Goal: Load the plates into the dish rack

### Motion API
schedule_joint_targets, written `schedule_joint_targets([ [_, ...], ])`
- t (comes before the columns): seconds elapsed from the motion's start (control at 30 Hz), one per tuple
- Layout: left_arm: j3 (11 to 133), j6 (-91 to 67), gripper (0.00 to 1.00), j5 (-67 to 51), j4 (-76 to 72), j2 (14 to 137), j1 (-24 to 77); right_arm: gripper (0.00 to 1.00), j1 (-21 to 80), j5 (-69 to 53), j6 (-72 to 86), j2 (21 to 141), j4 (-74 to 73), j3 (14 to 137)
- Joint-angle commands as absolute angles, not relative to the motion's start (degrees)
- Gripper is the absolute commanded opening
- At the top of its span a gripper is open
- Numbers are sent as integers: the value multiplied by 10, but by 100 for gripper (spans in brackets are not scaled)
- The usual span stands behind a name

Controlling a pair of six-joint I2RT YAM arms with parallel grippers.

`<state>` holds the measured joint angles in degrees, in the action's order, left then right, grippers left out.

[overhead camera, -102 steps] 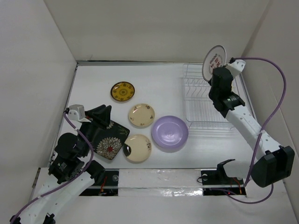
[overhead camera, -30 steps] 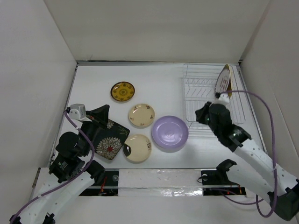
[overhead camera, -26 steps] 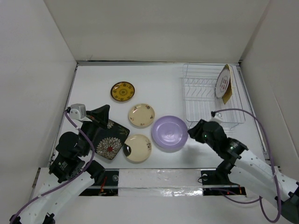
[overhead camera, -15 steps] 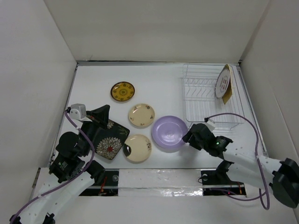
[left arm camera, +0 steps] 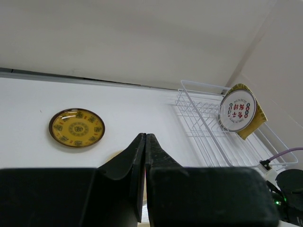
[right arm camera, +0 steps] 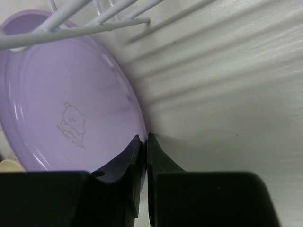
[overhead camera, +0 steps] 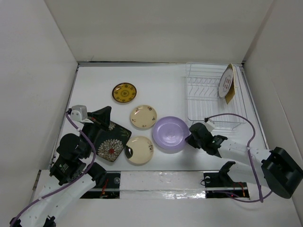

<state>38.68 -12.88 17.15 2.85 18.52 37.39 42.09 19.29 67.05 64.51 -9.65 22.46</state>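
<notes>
White table (overhead camera: pixel 156 80), dish rack (overhead camera: pixel 208 101), lavender plate (overhead camera: pixel 170 134), cream plate (overhead camera: pixel 143 116), second cream plate (overhead camera: pixel 140 150), yellow patterned plate (overhead camera: pixel 124 92), black floral plate (overhead camera: pixel 108 142)

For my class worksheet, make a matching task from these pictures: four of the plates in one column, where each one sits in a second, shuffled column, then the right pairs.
1 lavender plate
2 white plate with red marks
3 dark-yellow patterned plate
4 black square plate

a on edge in the dish rack
b partly under the left gripper
c rim at the right gripper tips
d flat at the back left, touching nothing

Pairs: 1-c, 2-a, 3-d, 4-b
</notes>
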Motion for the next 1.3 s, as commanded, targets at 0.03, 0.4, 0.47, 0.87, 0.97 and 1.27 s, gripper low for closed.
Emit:
schedule_joint_targets([
  [0.03,389,-127,0,170,7,192,374,4,449,236,682,614,-151,236],
  [0.4,390,-127,0,170,9,194,374,0,521,193,557,497,-302,333],
  [0.47,391,-127,0,171,9,193,374,0,540,184,507,513,-330,403],
  [0.87,393,-128,1,141,9,169,374,0,360,523,193,691,-469,828],
  [0.97,394,-130,2,124,9,159,374,0,287,596,128,796,-484,916],
  [1.27,392,-134,3,103,4,131,374,0,154,710,-18,978,-450,1086],
])
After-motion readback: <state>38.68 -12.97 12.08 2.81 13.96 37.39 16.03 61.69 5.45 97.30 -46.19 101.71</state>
